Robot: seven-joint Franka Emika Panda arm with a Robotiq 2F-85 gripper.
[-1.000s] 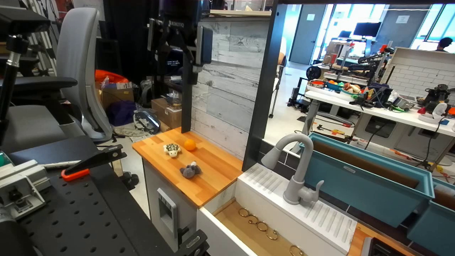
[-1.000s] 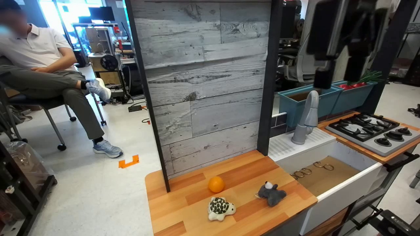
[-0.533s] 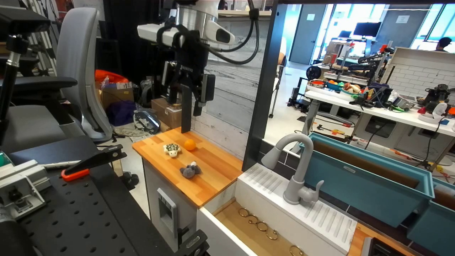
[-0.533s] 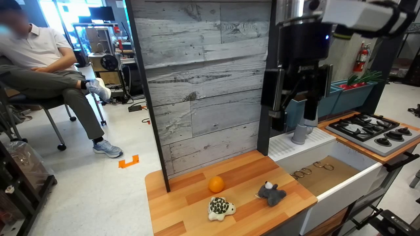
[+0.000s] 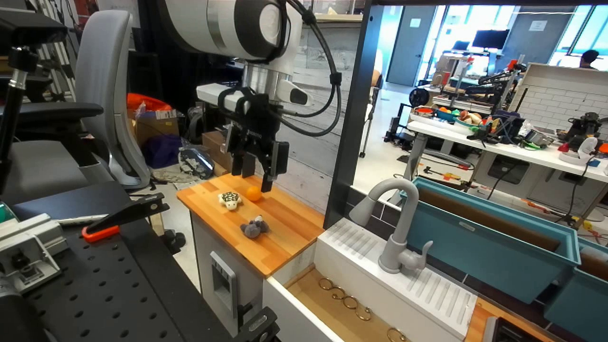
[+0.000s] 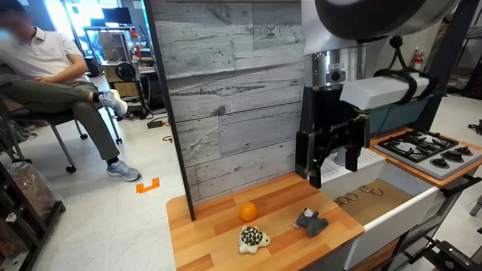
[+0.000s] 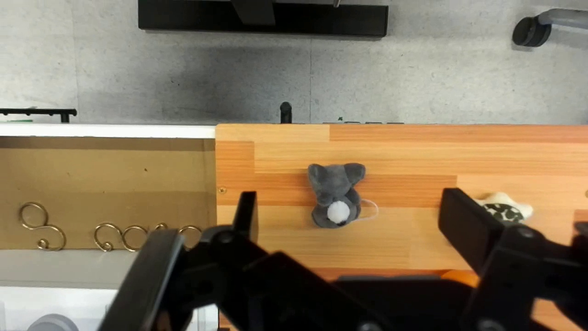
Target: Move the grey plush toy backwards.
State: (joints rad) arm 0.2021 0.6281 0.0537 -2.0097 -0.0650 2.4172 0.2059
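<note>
gripper (image 6: 334, 175) hangs above the wooden counter (image 6: 278, 205), its jaws spread wide with nothing between them. my target, the grey plush toy (image 7: 334, 186), lies on the counter near the sink (image 7: 108, 131), and in the wrist view it shows in the gap between the jaws. i take this as the approach, no grasp made yet.

before going down i want the toy centred, and i wouldn't trust the wrist view alone for that: in both exterior views the gripper is up off the wood, so i'd check alignment there as i drop. one jaw covers part of the turtle toy (image 7: 504, 209) in the wrist view, and the orange ball (image 7: 460, 277) peeks out by it; a wide descent could nudge either, so i'd narrow the jaws partway first. then straight down, slowly, until the jaws flank the body, keeping the thin pale loop (image 7: 377, 210) at its side out of the pinch. it looks soft, so a modest squeeze should hold. i'd lift only slightly, then carry. which way counts as backwards i can't tell from here; i'd settle that before closing.
</note>
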